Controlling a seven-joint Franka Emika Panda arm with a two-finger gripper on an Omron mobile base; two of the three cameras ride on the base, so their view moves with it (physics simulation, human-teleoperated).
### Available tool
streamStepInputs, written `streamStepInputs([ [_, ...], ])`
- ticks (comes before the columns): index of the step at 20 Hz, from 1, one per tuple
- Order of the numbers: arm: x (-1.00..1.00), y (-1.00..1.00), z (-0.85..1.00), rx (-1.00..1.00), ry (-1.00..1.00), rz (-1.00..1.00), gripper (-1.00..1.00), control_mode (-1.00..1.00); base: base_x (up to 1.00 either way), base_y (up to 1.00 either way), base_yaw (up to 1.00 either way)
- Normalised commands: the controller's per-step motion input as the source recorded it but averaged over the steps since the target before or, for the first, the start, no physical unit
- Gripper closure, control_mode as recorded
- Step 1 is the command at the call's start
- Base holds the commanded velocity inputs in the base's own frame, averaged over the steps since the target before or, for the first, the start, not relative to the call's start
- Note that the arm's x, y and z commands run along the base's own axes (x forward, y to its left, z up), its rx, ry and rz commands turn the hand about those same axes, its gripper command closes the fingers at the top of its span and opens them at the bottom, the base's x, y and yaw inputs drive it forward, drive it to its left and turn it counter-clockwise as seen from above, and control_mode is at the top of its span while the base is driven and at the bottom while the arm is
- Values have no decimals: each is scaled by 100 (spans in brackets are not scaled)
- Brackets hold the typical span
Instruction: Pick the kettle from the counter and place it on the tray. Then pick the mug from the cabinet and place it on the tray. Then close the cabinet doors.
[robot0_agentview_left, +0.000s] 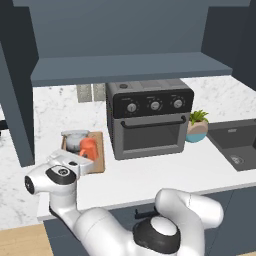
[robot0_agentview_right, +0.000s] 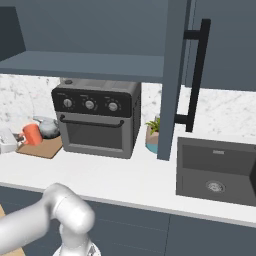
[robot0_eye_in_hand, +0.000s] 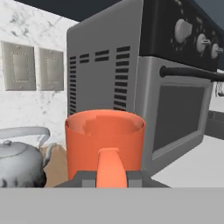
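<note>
The silvery kettle is on the wooden tray (robot0_agentview_left: 98, 159) right now, toward the tray's back, and the orange mug (robot0_agentview_left: 88, 148) is held just in front of it. That tray lies on the white marble tabletop (robot0_agentview_left: 165, 172), near its left end, close beside the left flank of the grey toaster oven (robot0_agentview_left: 148, 117).

Look at the hand view: the hand (robot0_eye_in_hand: 111, 179) is clamped tight on the orange mug's handle, dark fingertips (robot0_eye_in_hand: 85, 179) pressing either side of it, mug upright with its open top facing up. Whether the mug's base touches the tray or sits just above it, I cannot tell. The kettle stands to the mug's left in that view, arched wire handle up, near but not touching.

From the left base view, the white arm reaches in from the tabletop's front edge toward the tray. Right of the oven, a small green plant in a teal-and-tan pot (robot0_agentview_left: 198, 126) stands toward the back edge, and a dark sink (robot0_agentview_right: 216, 170) is set into the right end.

Above, the dark blue-grey cabinet (robot0_agentview_left: 130, 35) stands open, its shelf (robot0_agentview_left: 125, 67) bare, and one cabinet door (robot0_agentview_right: 172, 80) swung out edge-on in the right base view, black bar handle (robot0_agentview_right: 197, 72) showing. Two wall switch plates (robot0_eye_in_hand: 33, 66) sit on the marble backsplash behind the kettle.
</note>
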Motion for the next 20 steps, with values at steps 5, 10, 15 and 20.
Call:
streamStepInputs([
  [5, 17, 14, -27, 3, 0, 0, 100, -100, 0, 0, 0],
  [10, 12, 7, -23, 9, 0, 0, 100, -100, 0, 0, 0],
  [15, 15, 6, -16, 8, 0, 0, 100, -100, 0, 0, 0],
  [20, 15, 1, -11, 6, 0, 0, 100, -100, 0, 0, 0],
])
